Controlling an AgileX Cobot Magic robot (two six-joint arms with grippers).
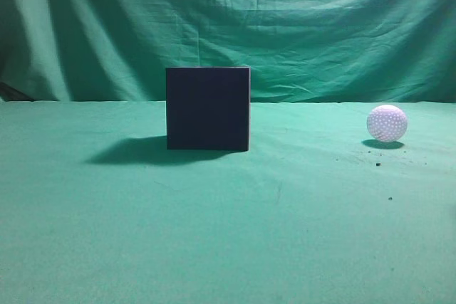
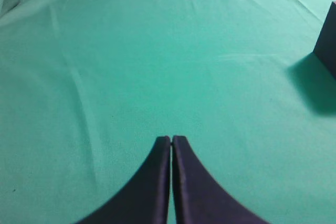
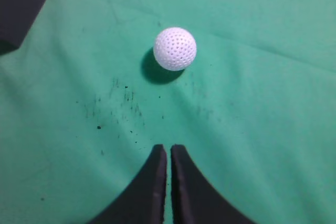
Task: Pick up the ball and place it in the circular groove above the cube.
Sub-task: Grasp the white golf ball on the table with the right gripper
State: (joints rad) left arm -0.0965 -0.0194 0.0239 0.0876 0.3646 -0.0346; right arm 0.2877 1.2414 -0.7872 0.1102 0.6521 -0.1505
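Ball (image 3: 175, 49), judged light, hard and roll-prone, wants gripping across its widest middle; right pincer (image 3: 168, 153) and left pincer (image 2: 171, 142) both pressed together.

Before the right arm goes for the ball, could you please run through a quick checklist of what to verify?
1. Ball free on the cloth, apart from the cube: ok.
2. Right gripper facing the ball: ok.
3. Right jaws open for grasping: not ok, closed.
4. Left gripper away from the cube, closed: ok.
5. Groove on the cube's top unobstructed: cannot tell, top hidden.
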